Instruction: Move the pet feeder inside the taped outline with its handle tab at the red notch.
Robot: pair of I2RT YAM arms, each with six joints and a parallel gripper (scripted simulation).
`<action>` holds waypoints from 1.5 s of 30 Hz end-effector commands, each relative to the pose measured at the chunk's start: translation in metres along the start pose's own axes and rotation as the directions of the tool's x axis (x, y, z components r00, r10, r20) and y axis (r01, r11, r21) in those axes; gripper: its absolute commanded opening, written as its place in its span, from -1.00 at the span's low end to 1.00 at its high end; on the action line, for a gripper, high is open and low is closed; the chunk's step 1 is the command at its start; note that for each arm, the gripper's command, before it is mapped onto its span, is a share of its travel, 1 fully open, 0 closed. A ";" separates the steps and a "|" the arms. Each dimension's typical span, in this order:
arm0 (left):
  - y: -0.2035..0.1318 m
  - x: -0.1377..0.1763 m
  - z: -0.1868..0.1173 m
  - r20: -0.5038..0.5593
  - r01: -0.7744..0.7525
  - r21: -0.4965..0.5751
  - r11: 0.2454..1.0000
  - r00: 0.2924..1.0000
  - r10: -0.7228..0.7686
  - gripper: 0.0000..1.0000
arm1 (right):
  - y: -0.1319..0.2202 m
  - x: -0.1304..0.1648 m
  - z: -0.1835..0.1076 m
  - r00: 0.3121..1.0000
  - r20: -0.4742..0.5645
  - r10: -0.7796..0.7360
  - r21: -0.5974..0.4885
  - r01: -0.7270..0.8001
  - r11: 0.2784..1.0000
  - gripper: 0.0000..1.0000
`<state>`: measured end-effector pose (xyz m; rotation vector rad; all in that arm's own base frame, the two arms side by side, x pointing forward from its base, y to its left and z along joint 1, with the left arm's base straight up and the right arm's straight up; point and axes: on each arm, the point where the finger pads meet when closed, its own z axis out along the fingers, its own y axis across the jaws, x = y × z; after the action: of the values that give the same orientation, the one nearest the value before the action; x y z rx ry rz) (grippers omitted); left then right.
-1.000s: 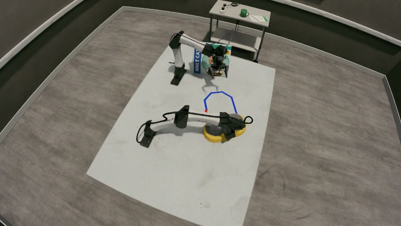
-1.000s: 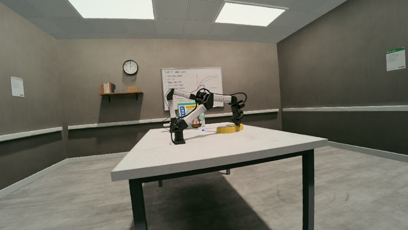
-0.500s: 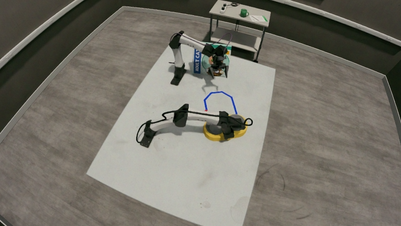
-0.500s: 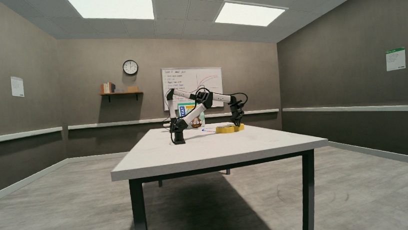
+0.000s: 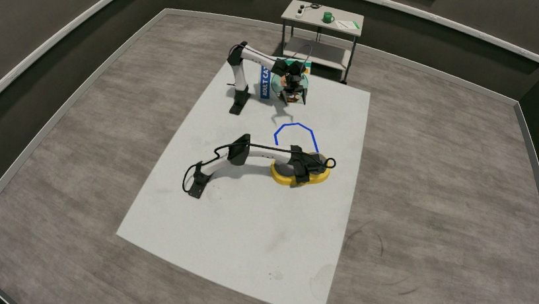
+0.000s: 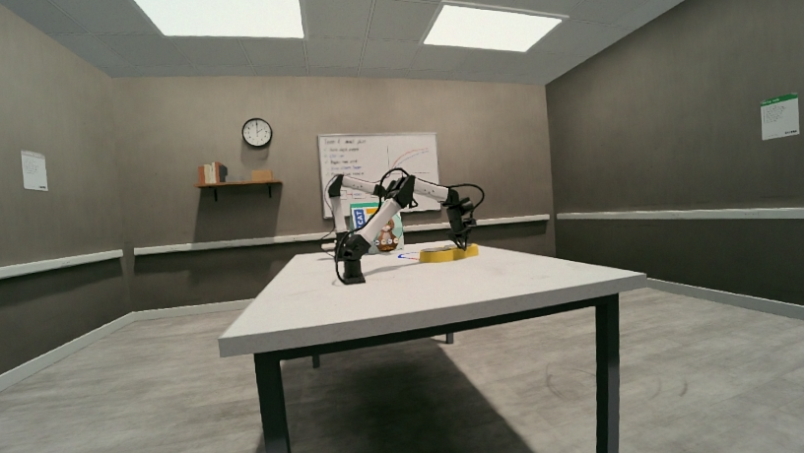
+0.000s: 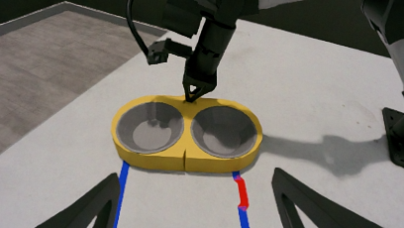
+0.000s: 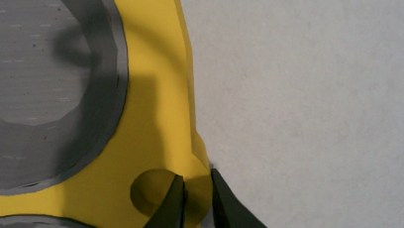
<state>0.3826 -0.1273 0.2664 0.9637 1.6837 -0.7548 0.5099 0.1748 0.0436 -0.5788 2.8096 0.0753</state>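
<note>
Well, the pet feeder (image 5: 281, 180) (image 6: 438, 256) (image 7: 187, 130) (image 8: 170, 109) lies beneath the right gripper (image 5: 302, 172) (image 6: 463, 246) (image 7: 190, 98) (image 8: 198, 179), partly outside the taped outline (image 5: 315, 140) (image 6: 400, 256) (image 7: 120, 193), so the main move looks undone, while the left gripper (image 5: 294, 103) (image 7: 197, 177) waits beyond the outline, fingers wide apart. Both steel bowls (image 5: 283, 168) (image 7: 150, 127) (image 8: 45, 74) appear level in their wells below that right hand, already fine. Its fingers are clamped on the handle tab (image 8: 197, 169), which still needs swinging round to the red notch (image 7: 242, 193).
</note>
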 end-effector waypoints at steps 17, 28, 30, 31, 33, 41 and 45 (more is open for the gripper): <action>-0.004 0.002 -0.006 -0.016 -0.071 -0.016 0.997 0.997 0.071 1.00 | 0.006 -0.010 -0.016 0.972 0.091 0.218 0.058 -0.223 0.973 -0.79; -0.007 0.019 -0.008 -0.095 -0.089 -0.013 0.996 0.992 0.088 1.00 | 0.032 0.006 -0.018 0.935 0.086 0.345 0.082 -0.352 0.933 -0.79; -0.008 0.021 -0.008 -0.102 -0.090 -0.012 0.996 0.991 0.088 1.00 | 0.038 0.013 -0.018 0.926 0.075 0.370 0.092 -0.375 0.922 -0.79; -0.008 0.021 -0.008 -0.104 -0.090 -0.012 0.996 0.991 0.088 1.00 | 0.042 0.012 -0.019 0.923 0.085 0.374 0.088 -0.381 0.920 -0.79; -0.008 0.021 -0.008 -0.104 -0.090 -0.011 0.996 0.991 0.088 1.00 | 0.042 0.016 -0.019 0.916 0.076 0.393 0.098 -0.400 0.911 -0.79; -0.008 0.022 -0.008 -0.105 -0.090 -0.011 0.996 0.991 0.088 1.00 | 0.057 0.026 -0.021 0.868 0.085 0.489 0.120 -0.496 0.860 -0.79; -0.008 0.022 -0.008 -0.105 -0.090 -0.011 0.996 0.991 0.088 1.00 | 0.060 0.031 -0.011 0.877 0.059 0.477 0.125 -0.481 0.868 -0.79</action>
<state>0.3717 -0.1230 0.2423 1.0721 1.7172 -0.6695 0.4595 0.2114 0.0436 0.1142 2.8532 -0.0296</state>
